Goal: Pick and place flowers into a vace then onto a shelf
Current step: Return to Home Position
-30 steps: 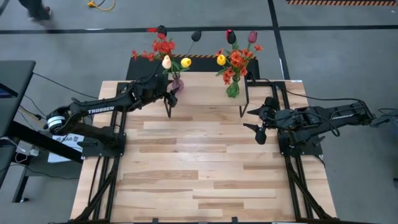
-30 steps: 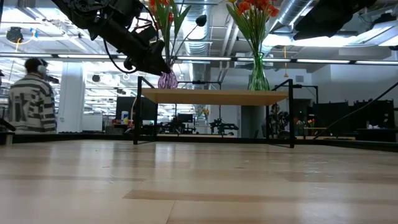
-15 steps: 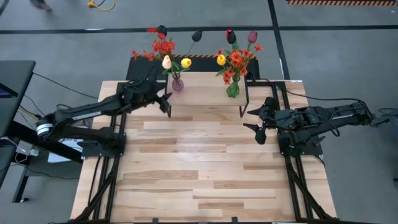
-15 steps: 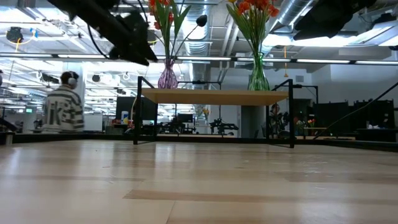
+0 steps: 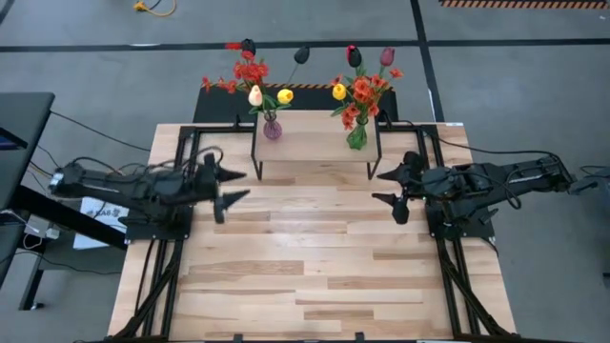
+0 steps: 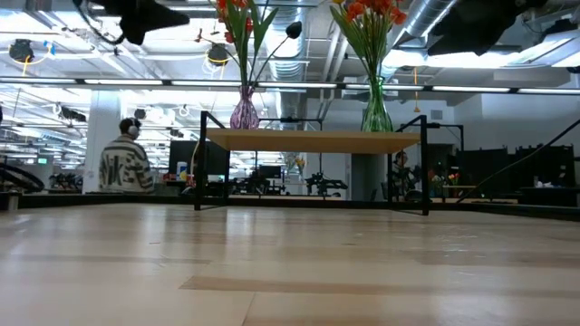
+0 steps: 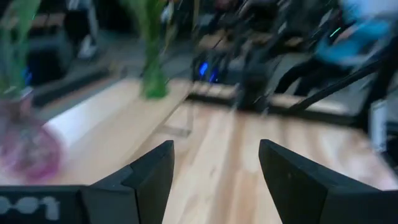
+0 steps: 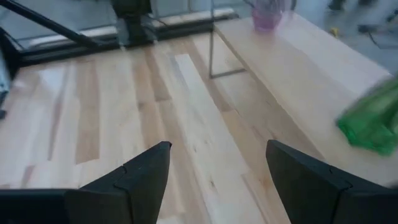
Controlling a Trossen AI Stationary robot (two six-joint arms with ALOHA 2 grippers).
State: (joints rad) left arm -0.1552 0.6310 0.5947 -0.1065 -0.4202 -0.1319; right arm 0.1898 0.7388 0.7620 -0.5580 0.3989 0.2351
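Note:
Two bunches of flowers stand in vases on the shelf (image 5: pixel 315 143) at the table's far edge. A pink-purple vase (image 5: pixel 273 129) holds red, yellow and cream heads (image 5: pixel 255 84); a green vase (image 5: pixel 357 136) holds orange-red sprays and tulips (image 5: pixel 360 90). Both vases rest by their bases on the shelf board (image 6: pixel 308 140). My left gripper (image 5: pixel 229 187) is open over the table's left side, clear of the shelf. My right gripper (image 5: pixel 388 186) is open on the right, in front of the shelf's right leg. Nothing lies between either pair of fingers.
The shelf's thin black legs (image 5: pixel 255 162) (image 5: pixel 374 160) stand on the wood-plank tabletop (image 5: pixel 305 267), whose near half is bare wood. A person in a patterned top (image 6: pixel 125 167) stands in the room beyond the table.
My left gripper has drawn back from the pink-purple vase, swinging toward the table's left and near side and rising, its fingers staying open. The vase stands on the shelf where it was. My right arm has kept still. The person beyond the table has walked to the right.

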